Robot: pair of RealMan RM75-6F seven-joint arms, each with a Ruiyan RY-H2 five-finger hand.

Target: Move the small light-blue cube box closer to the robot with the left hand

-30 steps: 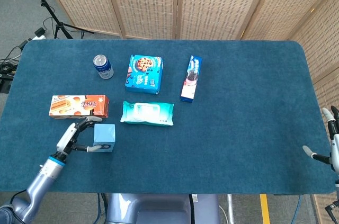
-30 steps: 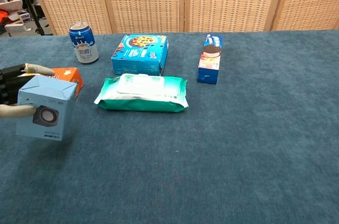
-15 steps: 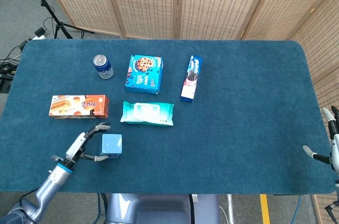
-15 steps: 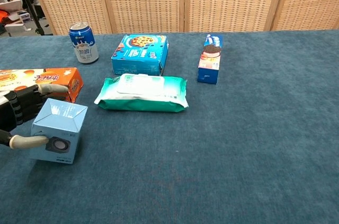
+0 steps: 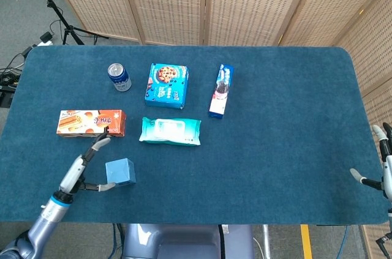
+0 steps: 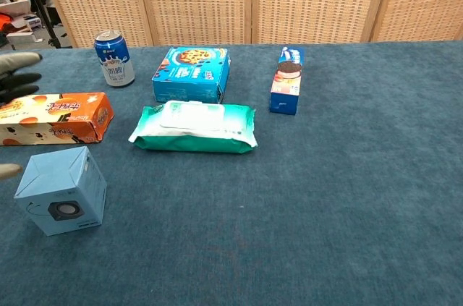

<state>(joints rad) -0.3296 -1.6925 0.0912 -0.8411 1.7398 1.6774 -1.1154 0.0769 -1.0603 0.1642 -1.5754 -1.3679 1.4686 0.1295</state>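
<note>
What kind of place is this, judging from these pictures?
Probably a robot test room or lab, not a home: a table covered in blue cloth, woven folding screens behind it, and a stand with cables on the grey floor.

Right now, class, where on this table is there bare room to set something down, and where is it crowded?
Bare: the table right of the cookie sleeve, and the front strip right of the light-blue cube box. Crowded: the left half, around the can and wipes pack.

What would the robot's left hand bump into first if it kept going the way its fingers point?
Probably the orange box. The left hand is open beside the blue cube, fingers aimed up-table toward that box. Depth is hard to judge, so it might just skim its end.
</note>
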